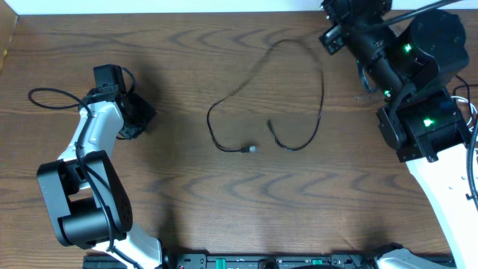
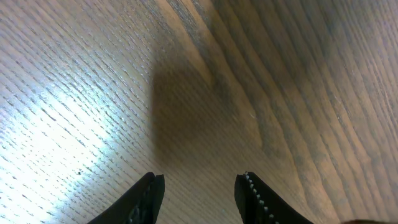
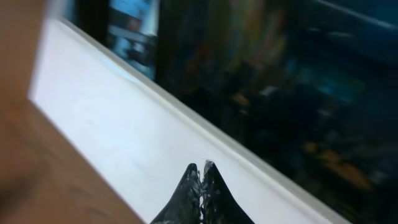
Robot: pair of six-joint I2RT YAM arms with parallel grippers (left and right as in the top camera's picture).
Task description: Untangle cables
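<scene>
A thin black cable (image 1: 322,90) lies in a loose open loop on the middle of the wooden table, with a small plug end (image 1: 249,149) near the centre. My left gripper (image 1: 142,116) is at the left, well apart from the cable. In the left wrist view it (image 2: 200,183) is open over bare wood with nothing between the fingers. My right gripper (image 1: 331,33) is at the back right, just past the top of the loop. In the right wrist view it (image 3: 202,167) is shut and empty, pointing at a white border.
The table (image 1: 172,194) is brown wood grain. A white border (image 3: 124,118) runs along its back edge, with a dark area beyond. The right arm's body with green lights (image 1: 426,119) stands at the right. A thick black arm wire (image 1: 45,96) loops beside the left arm.
</scene>
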